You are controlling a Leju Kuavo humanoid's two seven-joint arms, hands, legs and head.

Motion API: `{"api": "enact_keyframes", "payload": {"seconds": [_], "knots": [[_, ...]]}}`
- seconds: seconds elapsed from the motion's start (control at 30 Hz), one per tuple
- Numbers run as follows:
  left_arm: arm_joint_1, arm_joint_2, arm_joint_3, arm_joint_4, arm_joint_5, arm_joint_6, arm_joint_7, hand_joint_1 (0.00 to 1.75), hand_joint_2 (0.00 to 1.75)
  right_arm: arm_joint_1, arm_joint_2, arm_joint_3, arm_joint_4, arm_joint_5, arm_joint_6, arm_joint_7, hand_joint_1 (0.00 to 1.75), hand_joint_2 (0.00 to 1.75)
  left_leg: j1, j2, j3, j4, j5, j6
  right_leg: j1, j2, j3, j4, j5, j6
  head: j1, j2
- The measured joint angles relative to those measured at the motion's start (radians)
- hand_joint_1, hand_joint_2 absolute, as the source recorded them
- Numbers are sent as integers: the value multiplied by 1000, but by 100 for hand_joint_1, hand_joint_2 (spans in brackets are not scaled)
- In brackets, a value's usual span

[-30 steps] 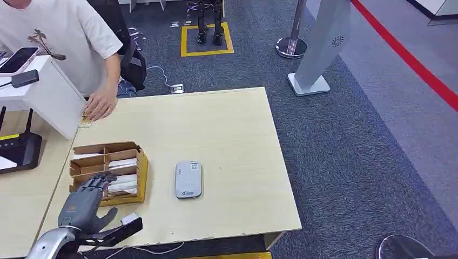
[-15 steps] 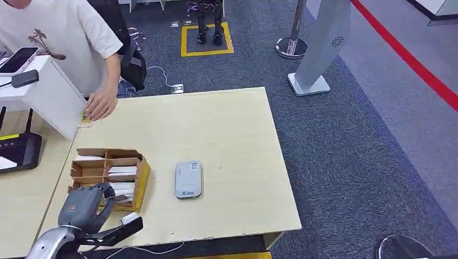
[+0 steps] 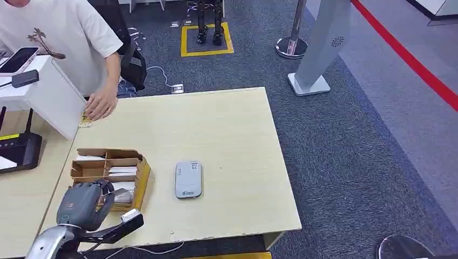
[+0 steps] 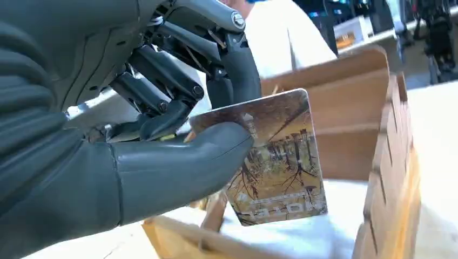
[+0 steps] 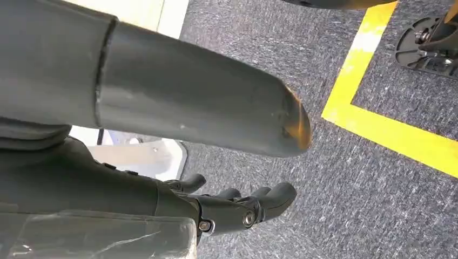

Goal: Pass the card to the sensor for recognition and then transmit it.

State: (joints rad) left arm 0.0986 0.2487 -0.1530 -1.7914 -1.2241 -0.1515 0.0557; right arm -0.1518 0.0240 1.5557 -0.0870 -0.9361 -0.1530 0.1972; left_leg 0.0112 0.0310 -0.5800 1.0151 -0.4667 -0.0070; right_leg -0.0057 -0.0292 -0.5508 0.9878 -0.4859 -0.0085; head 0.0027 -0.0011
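Head view: left robot hand (image 3: 83, 205) curled over the near end of the cardboard card box (image 3: 141, 174) at the front left of the table (image 3: 232, 135). Grey sensor (image 3: 188, 179) flat on the table just right of the box, apart from it. White cards stacked in the box compartments. Person's hand (image 3: 100, 105) resting at the far left table edge, well away from the robot hand. Black router (image 3: 19, 151) on the neighbouring surface to the left.

Left wrist view: left robot hand (image 4: 162, 108) pinching a card (image 4: 275, 162) between thumb (image 4: 178, 164) and dark fingers (image 4: 162, 91), card lifted partly clear of the box (image 4: 389, 162), printed face with a tree picture turned toward the camera. Hold set on one short end, most of the card free.

Right wrist view: right robot hand (image 5: 237, 208) hanging over grey carpet beside a yellow floor line (image 5: 378, 124), fingers loosely curled, nothing in it.

Handling, as a judgement: thin, light, stiff and glossy, so likely to slip or swivel in a shallow pinch. Best held firmly by the end already taken, keeping the broad face free to lie flat over the sensor. Edge catching on the box wall during lifting a possible snag.
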Motion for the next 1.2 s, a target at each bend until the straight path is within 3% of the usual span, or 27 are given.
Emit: {"api": "enact_keyframes", "payload": {"seconds": [0.2, 0.47, 0.8, 1.07, 1.2], "knots": [[-28, -11, 15, -7, -15, 11, 9, 175, 175, 0, 0, 0, 0, 7, -2, 0, 0, 0, 0, 0, 0, 0, 0, 0, 0, -1, 0, 0, 0, 0, 0, 0], [-190, -16, 134, -8, -63, -39, 9, 175, 175, -1, 0, 0, 0, 40, 3, -1, 0, 0, 0, 0, 0, 0, 1, -1, 0, 0, 0, 1, 1, -1, 0, 0], [-250, -24, 177, 3, -105, -40, 16, 175, 175, -3, 0, 0, 0, 53, 6, -2, 0, 0, 0, 0, 0, 0, 1, -1, 0, 0, -1, 0, 1, -1, 0, 0], [-422, -37, 249, 157, -310, -40, 33, 175, 175, -18, 0, 0, -2, 100, 21, 18, 0, 0, 0, -1, 0, 0, 3, -1, 0, -1, 0, 1, 2, -1, 0, 0], [-501, -53, 265, 241, -341, -42, 35, 175, 175, -23, 1, 0, -3, 106, 23, 25, 0, 0, 0, -1, 0, 0, 3, -1, 0, -1, 0, 1, 2, -1, 0, 0]]}}
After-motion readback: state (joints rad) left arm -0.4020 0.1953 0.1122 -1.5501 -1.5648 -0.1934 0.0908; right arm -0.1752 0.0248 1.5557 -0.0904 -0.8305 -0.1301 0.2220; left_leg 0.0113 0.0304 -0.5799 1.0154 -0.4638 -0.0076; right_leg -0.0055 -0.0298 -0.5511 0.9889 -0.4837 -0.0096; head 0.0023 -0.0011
